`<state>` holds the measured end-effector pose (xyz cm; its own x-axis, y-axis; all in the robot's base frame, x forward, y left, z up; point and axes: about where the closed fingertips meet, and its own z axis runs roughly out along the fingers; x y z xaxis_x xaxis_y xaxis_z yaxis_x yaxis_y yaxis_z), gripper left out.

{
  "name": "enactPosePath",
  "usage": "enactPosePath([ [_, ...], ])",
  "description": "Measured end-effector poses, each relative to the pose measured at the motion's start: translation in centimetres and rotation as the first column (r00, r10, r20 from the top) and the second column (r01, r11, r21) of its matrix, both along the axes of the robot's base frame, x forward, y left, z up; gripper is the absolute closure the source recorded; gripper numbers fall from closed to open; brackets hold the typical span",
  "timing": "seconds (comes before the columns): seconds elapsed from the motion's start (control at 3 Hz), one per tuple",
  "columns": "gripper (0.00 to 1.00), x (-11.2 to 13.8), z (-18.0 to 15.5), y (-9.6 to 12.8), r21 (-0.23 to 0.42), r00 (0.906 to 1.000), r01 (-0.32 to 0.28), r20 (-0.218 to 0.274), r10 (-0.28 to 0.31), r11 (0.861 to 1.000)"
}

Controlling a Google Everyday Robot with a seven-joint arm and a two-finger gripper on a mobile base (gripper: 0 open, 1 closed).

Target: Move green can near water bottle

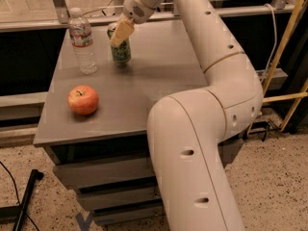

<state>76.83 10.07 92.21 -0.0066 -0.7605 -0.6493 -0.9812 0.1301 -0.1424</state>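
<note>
Plainly, the arm (207, 129) reaches across the table (159, 76) to its far left part so that its load lands by the bottle (83, 40). The apple (83, 100) lies nearer the front, out of the way. The can (121, 52) stands upright just right of the bottle, not touching it. The gripper (119, 32) is opening around the can's top, letting it go.
</note>
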Motion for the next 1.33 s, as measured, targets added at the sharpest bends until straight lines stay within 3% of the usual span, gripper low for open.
enactPosePath([
  [0.67, 0.13, 0.3, -0.71, 0.76, 0.001, 1.0, -0.003, -0.003, 0.003, 1.0],
  [1.0, 0.0, 0.42, -1.0, 1.05, 0.002, 1.0, -0.004, -0.005, 0.004, 1.0],
  [1.33, 0.0, 0.42, -1.0, 1.06, 0.002, 1.0, -0.004, -0.005, 0.004, 1.0],
])
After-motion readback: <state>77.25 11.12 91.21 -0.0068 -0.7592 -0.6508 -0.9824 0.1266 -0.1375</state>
